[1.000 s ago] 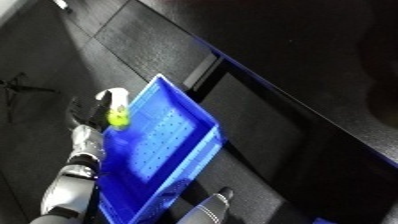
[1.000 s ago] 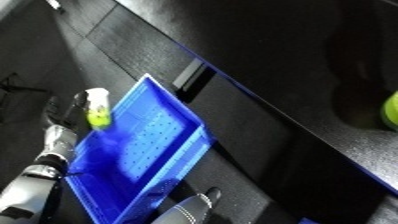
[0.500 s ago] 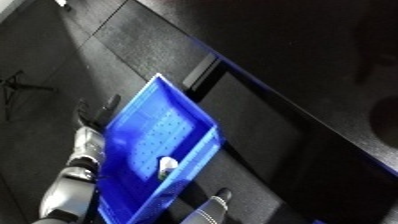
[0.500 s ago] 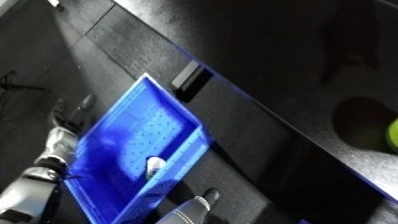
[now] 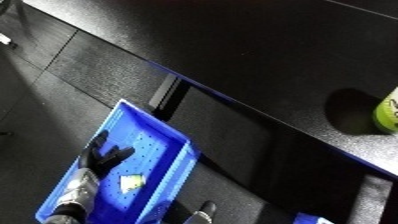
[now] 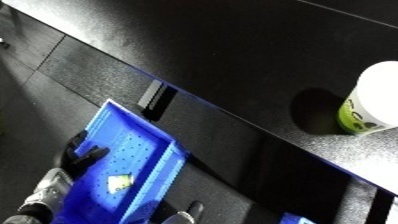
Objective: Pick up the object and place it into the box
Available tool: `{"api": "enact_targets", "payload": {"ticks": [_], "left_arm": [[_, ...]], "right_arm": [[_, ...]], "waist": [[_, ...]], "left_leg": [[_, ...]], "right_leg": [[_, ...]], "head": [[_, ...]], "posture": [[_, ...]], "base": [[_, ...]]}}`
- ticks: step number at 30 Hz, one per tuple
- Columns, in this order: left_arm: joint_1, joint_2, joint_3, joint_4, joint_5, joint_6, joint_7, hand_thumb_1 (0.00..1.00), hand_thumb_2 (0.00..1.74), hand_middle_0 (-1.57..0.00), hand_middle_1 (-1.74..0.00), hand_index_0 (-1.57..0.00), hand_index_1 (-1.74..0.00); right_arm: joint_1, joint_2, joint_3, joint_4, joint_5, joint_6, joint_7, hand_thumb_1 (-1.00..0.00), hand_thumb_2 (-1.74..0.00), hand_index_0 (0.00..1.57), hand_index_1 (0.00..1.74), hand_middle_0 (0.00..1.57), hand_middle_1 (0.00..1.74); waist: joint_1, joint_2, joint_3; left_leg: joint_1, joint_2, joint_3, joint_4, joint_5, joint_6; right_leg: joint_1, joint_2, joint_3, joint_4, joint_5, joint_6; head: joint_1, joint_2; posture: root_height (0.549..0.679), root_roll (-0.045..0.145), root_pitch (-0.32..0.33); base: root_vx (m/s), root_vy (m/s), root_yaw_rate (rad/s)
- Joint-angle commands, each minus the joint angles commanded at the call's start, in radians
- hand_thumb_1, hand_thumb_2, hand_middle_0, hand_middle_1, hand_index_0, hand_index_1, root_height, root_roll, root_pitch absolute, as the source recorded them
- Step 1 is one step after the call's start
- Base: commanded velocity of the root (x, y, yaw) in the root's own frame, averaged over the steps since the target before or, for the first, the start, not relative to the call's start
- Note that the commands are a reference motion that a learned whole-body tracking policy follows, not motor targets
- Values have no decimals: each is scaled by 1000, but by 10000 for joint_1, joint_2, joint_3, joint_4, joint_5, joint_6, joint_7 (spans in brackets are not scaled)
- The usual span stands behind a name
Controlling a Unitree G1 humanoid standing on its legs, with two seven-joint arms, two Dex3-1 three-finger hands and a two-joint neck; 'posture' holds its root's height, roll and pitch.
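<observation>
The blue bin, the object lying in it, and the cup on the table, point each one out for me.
blue bin [image 5: 178, 155]: left eye view, on its right wall.
small white and yellow object [image 5: 131, 183]: left eye view, on its middle, lying on the bin floor.
green and white cup [image 6: 371, 105]: right eye view, on its side.

A dark, speckled worktop [image 6: 222, 55] fills the far and right side, its edge glinting blue. On it at the right stands a white-lidded green cup [image 6: 371, 105], casting a shadow leftward.
</observation>
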Motion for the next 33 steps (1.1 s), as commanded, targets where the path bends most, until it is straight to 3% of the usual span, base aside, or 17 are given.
{"api": "enact_targets", "payload": {"ticks": [5,9,14,19,23,27,33], "left_arm": [[156,-563,-772,-112,725,-131,-144,0,0,0,0,0,0],[266,-921,-1098,-69,1101,-257,-132,0,0,0,0,0,0],[416,-1240,-1402,-19,1717,-111,-10,0,0,0,0,0,0],[676,-1630,-1839,-14,2076,59,153,0,0,0,0,0,0],[774,-1708,-1970,8,2119,177,179,0,0,0,0,0,0],[784,-1658,-2059,-164,1951,321,283,0,0,0,0,0,0],[962,-1479,-2045,-557,1832,425,536,0,0,0,0,0,0]], "right_arm": [[-130,-60,-120,92,-151,18,80,0,0,0,0,0,0],[-240,-73,-200,155,-257,51,151,0,0,0,0,0,0],[-350,-21,-170,104,-477,97,184,0,0,0,0,0,0],[-390,37,-186,70,-667,-84,212,0,0,0,0,0,0],[-416,44,-113,-26,-933,-449,370,0,0,0,0,0,0],[-474,-40,101,-406,-733,-578,1390,0,0,0,0,0,0],[-251,-527,520,-1945,-387,-15,3671,0,0,0,0,0,0]], "waist": [[-108,77,-79],[-196,66,-169],[-338,15,-277],[-422,57,-358],[-459,80,-358],[-496,102,-312],[-579,59,-229]], "left_leg": [[133,173,144,-226,72,-59],[187,234,246,-193,26,-65],[129,264,389,131,-211,33],[12,235,498,487,-443,145],[7,212,539,551,-508,178],[20,203,553,520,-519,160],[-39,254,546,606,-578,139]], "right_leg": [[-64,-27,134,-72,136,82],[-120,-23,276,-215,316,140],[-267,61,495,-207,442,179],[-403,127,601,2,419,139],[-457,164,638,94,406,129],[-503,178,630,138,402,128],[-587,136,618,254,351,106]], "head": [[2309,52],[3808,104],[5571,178],[6652,-5],[7314,-287],[7829,-641],[7898,-715]], "posture": [[635,22,-73],[636,19,-71],[635,15,-69],[634,14,-67],[633,15,-66],[633,17,-64],[632,21,-64]], "base": [[-20,2,-124],[0,-4,-124],[-3,4,-200],[-13,18,-155],[-17,8,-60],[-37,15,-30],[-25,6,-23]]}}
